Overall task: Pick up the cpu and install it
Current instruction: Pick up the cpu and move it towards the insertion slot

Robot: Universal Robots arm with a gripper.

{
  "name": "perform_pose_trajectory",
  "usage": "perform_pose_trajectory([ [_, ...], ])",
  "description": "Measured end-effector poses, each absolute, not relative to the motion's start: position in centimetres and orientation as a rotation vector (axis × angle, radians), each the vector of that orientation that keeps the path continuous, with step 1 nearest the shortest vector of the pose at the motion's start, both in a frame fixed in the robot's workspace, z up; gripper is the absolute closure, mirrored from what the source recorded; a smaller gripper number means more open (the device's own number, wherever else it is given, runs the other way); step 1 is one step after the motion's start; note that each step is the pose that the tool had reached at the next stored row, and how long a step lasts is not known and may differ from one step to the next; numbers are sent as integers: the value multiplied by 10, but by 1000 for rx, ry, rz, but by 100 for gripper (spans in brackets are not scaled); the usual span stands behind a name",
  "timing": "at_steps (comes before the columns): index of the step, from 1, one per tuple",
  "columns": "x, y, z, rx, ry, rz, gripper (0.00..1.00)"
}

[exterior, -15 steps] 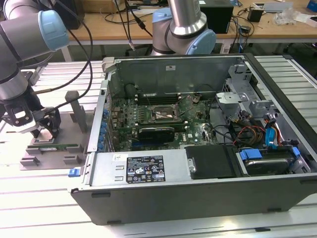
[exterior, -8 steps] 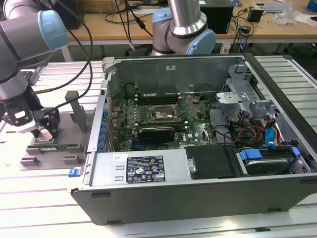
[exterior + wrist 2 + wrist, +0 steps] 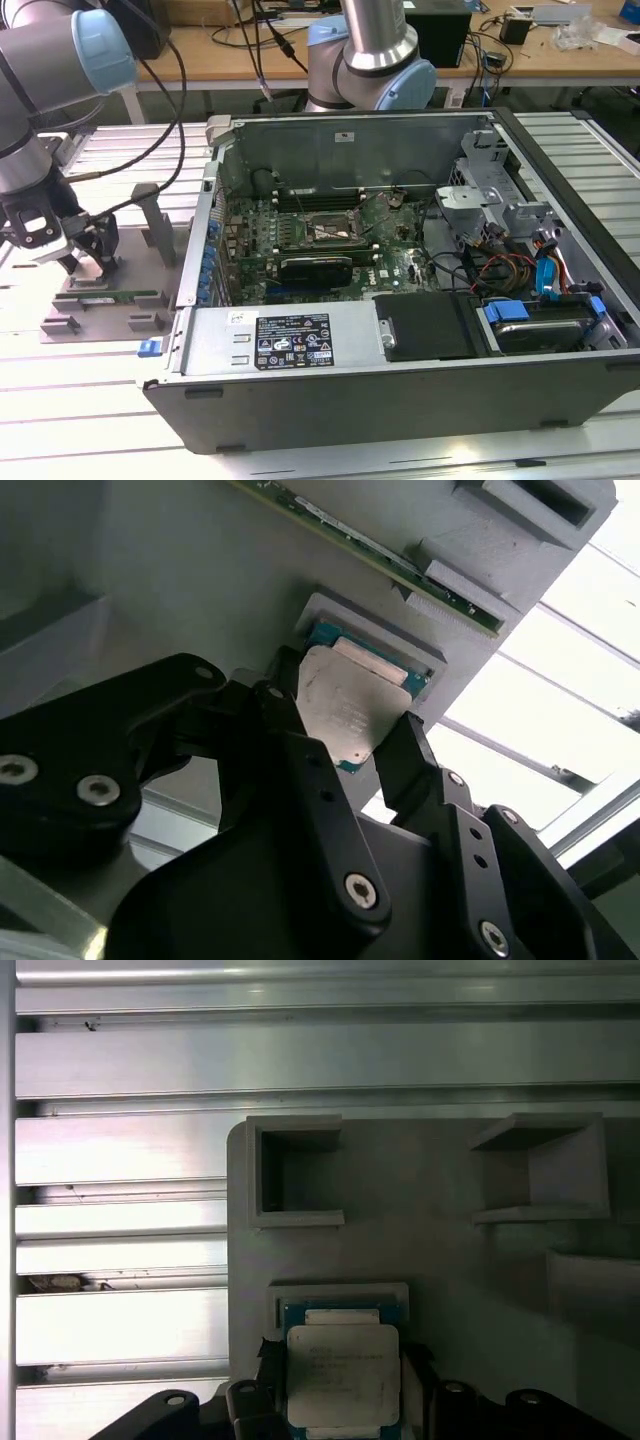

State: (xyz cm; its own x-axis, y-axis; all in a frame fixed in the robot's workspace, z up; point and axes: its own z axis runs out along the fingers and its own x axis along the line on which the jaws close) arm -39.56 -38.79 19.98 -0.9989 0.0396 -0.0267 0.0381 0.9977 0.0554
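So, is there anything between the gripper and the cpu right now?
Nothing visible. The gripper is right at the cpu, which lies in a recess of the grey holder tray, with no object between them.

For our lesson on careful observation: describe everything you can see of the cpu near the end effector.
The cpu is a small, flat square chip with a dull silver-grey metal top plate bearing faint print, and a green board edge showing around the plate. It lies plate up in a shallow framed recess of a grey fixture block. In the first wrist view the black end effector brackets it on two opposite sides; whether it is actually gripped cannot be told.
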Motion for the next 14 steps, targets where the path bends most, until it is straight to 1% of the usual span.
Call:
perform_pose_trajectory([
  [6, -396, -388, 220, 60, 3112, 85, 45],
  [12, -396, -387, 253, 60, 3112, 86, 45],
  [14, -396, -387, 259, 60, 3112, 85, 45],
])
